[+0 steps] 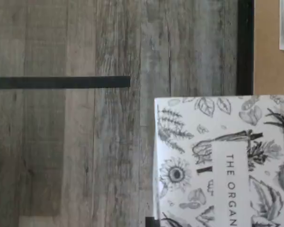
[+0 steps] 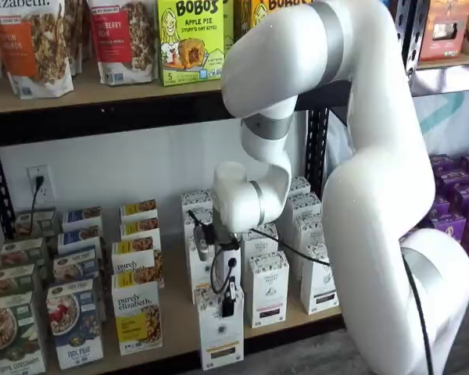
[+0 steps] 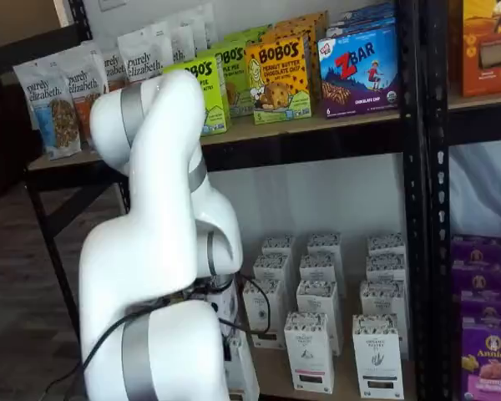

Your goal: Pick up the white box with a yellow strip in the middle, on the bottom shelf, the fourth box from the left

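Observation:
My gripper (image 2: 223, 301) is shut on the white box (image 2: 220, 332), gripping its patterned top from above, with one black finger (image 2: 231, 298) showing. The box stands upright, out past the front rail of the bottom shelf (image 2: 180, 332). I can make out the yellow colour of its strip from here. In the wrist view the box's botanical top (image 1: 217, 161) lies over grey plank floor, beyond the black rail (image 1: 244, 47) and tan board (image 1: 270, 47). In a shelf view the arm hides the gripper, and only an edge of the box (image 3: 242, 372) shows.
White cartons with dark strips (image 2: 266, 291) (image 3: 309, 351) stand in rows right of the box. Purely elizabeth boxes (image 2: 137, 316) and blue boxes (image 2: 74, 320) stand to its left. Purple boxes (image 2: 453, 219) fill the neighbouring rack. A black strip (image 1: 61, 82) lies on the floor.

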